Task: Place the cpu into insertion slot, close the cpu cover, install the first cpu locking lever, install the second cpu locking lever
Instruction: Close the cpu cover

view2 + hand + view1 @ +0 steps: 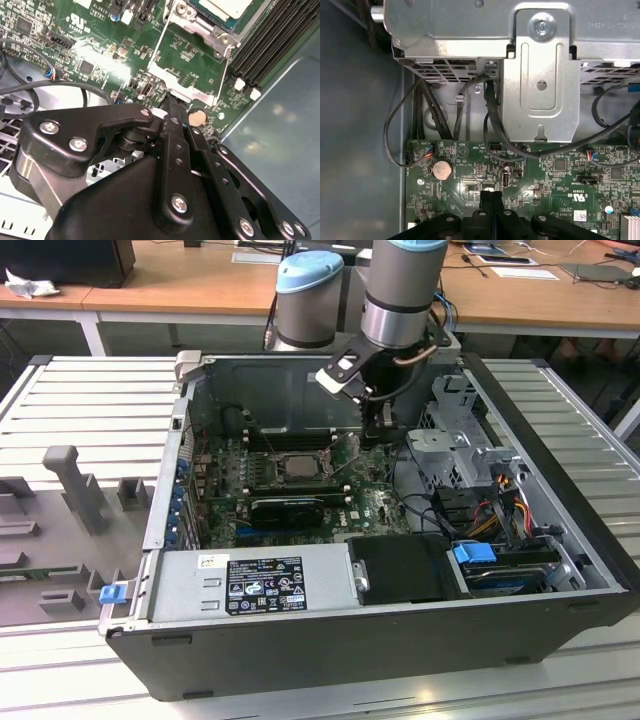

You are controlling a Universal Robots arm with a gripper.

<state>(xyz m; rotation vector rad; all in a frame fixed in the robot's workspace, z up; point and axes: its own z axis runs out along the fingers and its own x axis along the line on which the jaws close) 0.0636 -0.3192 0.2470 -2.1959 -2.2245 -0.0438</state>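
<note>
Black gripper [172, 104]: fingers pressed together, nothing visibly held, tips at near edge of sq. silver windowed cpu cover [182, 86], lying open. Beyond: pale sq. cpu [220, 6] seated in silver-rimmed insertion slot [192, 20]. Judgement: swing cover evenly, clear of wire locking levers [159, 42].

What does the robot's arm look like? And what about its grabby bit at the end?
The arm is made of fat round grey tubes, with light blue caps on the joints. Its end effector is black. It is built from flat bars joined by shiny silver screws and ends in two slim black fingers.
</note>
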